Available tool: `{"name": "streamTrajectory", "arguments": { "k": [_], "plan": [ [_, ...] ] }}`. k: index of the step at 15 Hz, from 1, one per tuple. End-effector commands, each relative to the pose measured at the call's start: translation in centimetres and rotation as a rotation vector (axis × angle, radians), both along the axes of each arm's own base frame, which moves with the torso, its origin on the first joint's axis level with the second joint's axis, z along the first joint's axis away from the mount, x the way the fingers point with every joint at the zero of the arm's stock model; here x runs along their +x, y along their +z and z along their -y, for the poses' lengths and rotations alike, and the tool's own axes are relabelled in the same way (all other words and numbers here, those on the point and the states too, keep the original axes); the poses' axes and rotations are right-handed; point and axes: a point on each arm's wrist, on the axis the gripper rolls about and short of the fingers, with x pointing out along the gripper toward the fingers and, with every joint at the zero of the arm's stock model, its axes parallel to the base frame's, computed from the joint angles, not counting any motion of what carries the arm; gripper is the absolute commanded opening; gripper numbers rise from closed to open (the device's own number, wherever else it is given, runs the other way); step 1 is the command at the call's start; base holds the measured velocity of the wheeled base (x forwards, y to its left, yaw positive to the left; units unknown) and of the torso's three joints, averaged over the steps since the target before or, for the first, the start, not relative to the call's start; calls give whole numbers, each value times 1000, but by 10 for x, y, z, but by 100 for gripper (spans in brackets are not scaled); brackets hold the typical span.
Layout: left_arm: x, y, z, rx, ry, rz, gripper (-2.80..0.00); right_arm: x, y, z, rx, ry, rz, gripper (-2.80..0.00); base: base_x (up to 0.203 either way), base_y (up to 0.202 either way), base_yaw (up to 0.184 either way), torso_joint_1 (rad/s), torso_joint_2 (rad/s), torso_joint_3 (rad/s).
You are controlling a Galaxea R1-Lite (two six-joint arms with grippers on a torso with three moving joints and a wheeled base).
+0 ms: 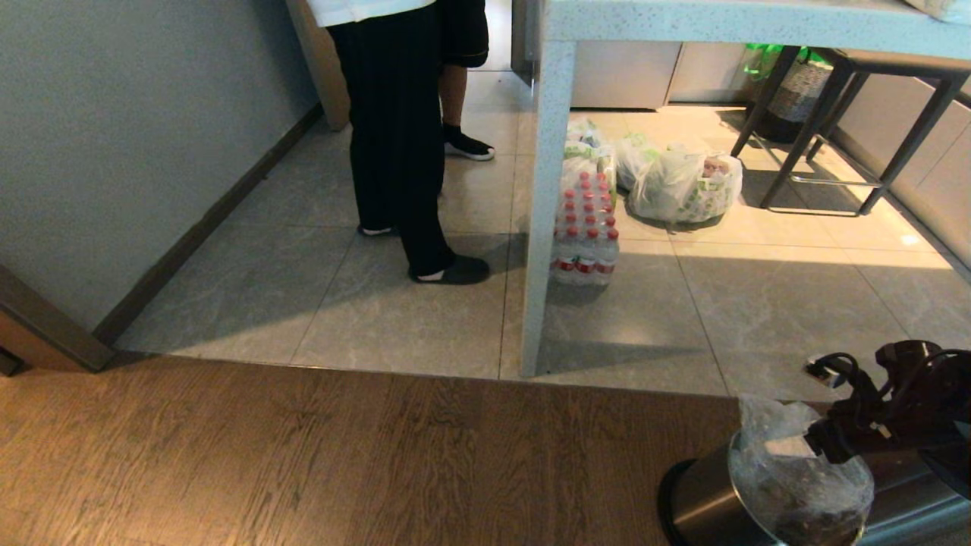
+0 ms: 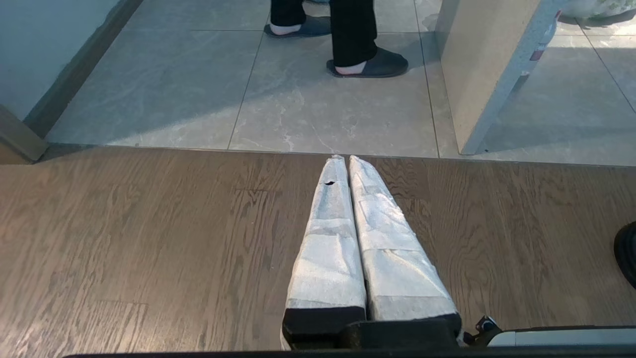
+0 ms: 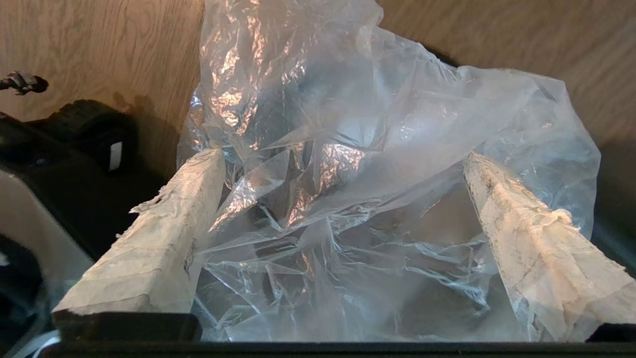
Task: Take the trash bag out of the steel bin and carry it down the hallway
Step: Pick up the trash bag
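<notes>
Right gripper (image 3: 343, 164) fingers spread around trash bag (image 3: 377, 149); person (image 1: 402, 136), bottle pack (image 1: 584, 235) beyond

Landmark: steel bin (image 1: 702, 500), on wood floor (image 1: 341, 455). Trash bag (image 1: 796, 474) fills the bin mouth and bulges above the rim; right gripper (image 3: 343, 164) spread wide over it, crumpled plastic between the fingers. Wood floor left of bin open. Beyond bin: counter leg (image 1: 545, 212), bottled water pack (image 1: 586, 231) and white bags (image 1: 683, 186) behind it, person's legs (image 1: 398, 144) further left.
</notes>
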Motion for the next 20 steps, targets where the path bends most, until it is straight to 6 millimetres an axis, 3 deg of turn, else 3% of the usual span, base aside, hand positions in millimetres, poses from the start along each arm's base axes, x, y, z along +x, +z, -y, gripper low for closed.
{"name": "streamTrajectory", "arguments": {
  "k": [1, 5, 20],
  "plan": [
    [0, 0, 0, 0, 1, -2, -280, 6, -10, -6, 2, 26, 2, 0, 0, 0, 0, 0, 0, 0],
    [0, 0, 0, 0, 1, -2, -280, 11, -17, -13, 5, 50, -2, 0, 0, 0, 0, 0, 0, 0],
    [0, 0, 0, 0, 1, -2, -280, 36, -18, 6, -56, 1, 176, 0, 0, 0, 0, 0, 0, 0]
  ]
}}
